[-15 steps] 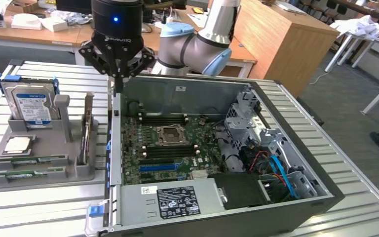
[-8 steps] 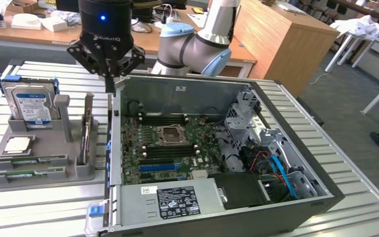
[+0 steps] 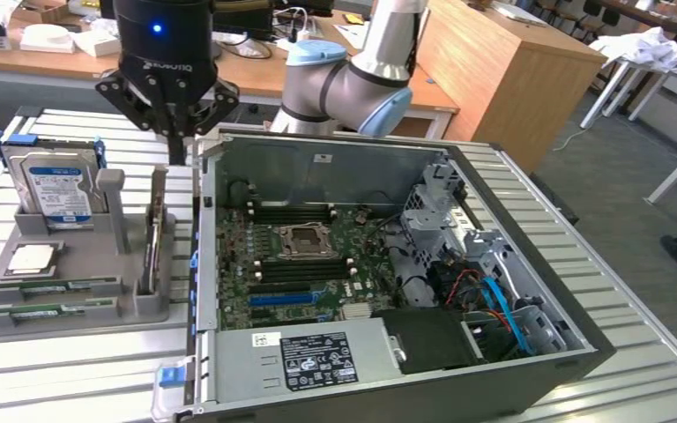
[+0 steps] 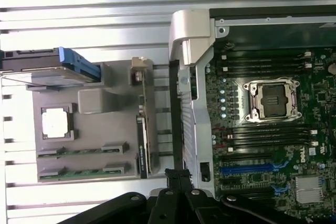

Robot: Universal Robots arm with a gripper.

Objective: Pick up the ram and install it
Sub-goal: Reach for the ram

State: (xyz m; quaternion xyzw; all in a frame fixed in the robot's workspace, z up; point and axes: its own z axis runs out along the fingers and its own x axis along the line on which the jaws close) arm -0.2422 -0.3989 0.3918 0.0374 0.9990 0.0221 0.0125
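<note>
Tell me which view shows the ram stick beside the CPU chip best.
The wrist view: it looks straight down on the ram stick, standing on edge in the tray. The exterior view shows the stick too, but at a slant.

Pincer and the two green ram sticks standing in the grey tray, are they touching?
Apart. The exterior view shows the shut pincer hanging well above the grey tray, open space between it and the ram sticks standing on edge there.

A slatted metal bench [image 3: 68, 379] carries a grey parts holder [image 3: 74, 328] along one side edge and, just beside it, an open computer case [image 3: 315, 176] lying on its side across the middle
</note>
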